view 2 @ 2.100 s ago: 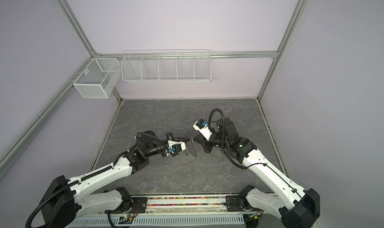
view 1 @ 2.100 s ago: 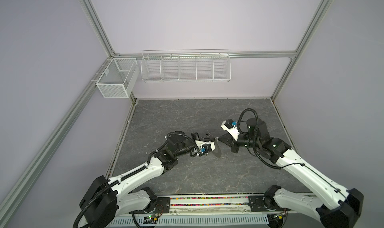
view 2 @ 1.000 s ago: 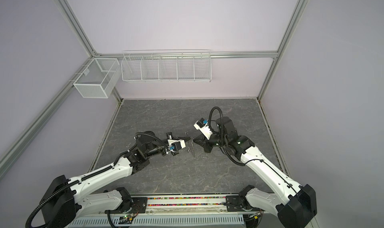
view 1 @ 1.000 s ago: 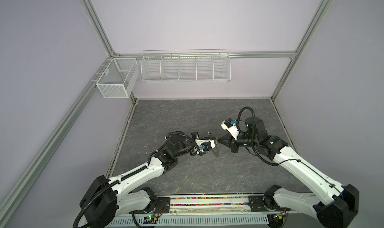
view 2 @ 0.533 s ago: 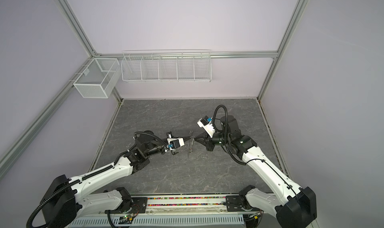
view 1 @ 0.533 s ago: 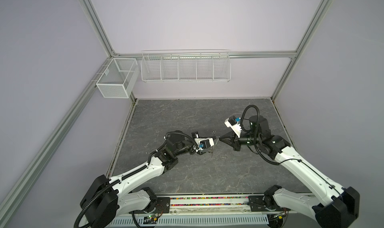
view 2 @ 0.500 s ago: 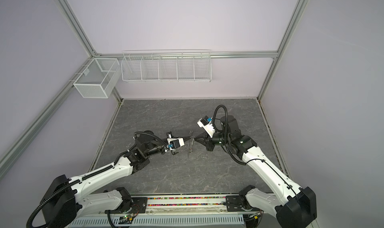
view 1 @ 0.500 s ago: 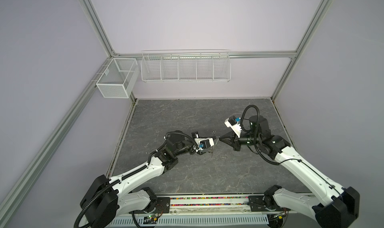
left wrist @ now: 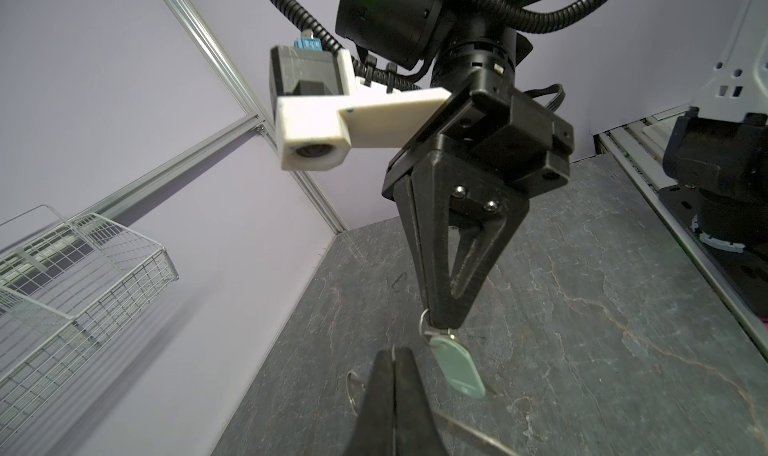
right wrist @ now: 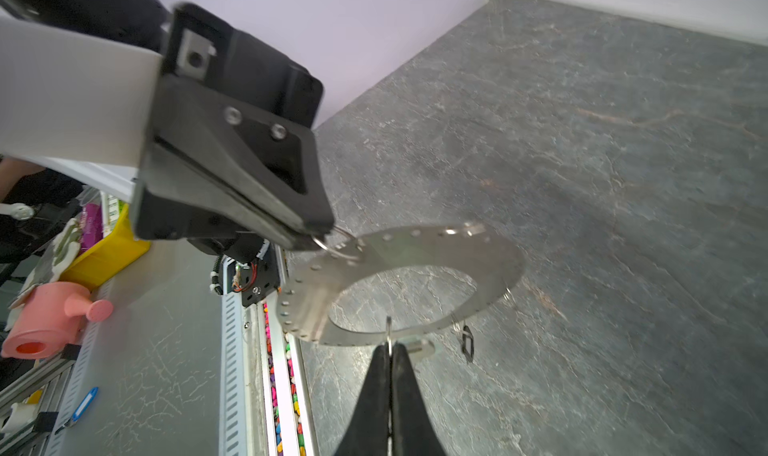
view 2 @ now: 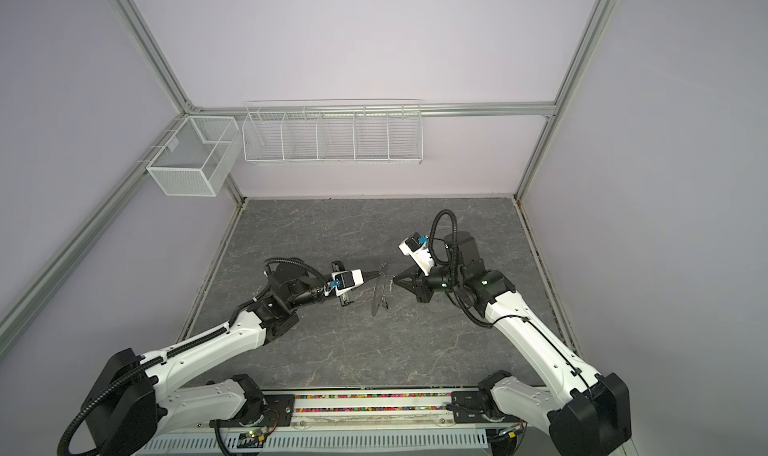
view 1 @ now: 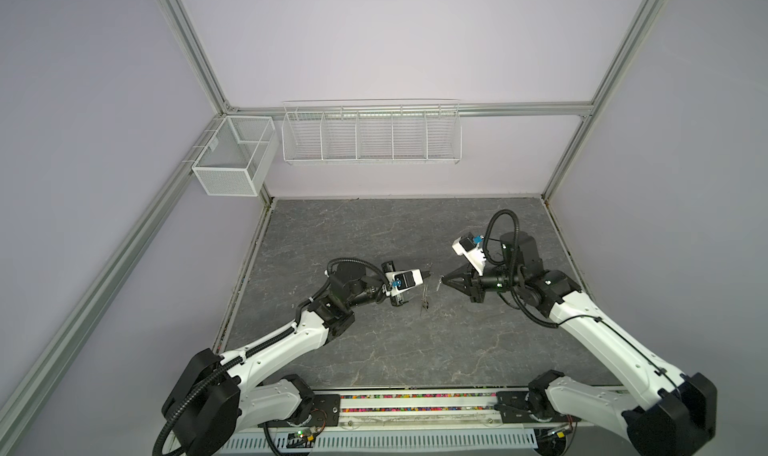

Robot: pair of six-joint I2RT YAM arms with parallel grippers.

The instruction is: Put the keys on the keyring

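Turned edge-on to both top views since two seconds back: keyring (view 2: 379, 292) | held mid-scene above tabletop (view 1: 374, 233) | left gripper (view 2: 375, 273) clamped tight at its rim | right gripper (view 2: 395, 282) just right, pinched closed on split ring of white-tagged key (left wrist: 457, 368) | black-tagged key (right wrist: 467, 343) dangles from keyring rim

Grey perforated keyring (right wrist: 436, 246) aloft on edge, black-tagged key (right wrist: 467, 343) dangling from its rim, white-tagged key (left wrist: 457, 370) hanging beside

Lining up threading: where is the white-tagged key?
The white-tagged key hangs from the right gripper, just right of the keyring in a top view.
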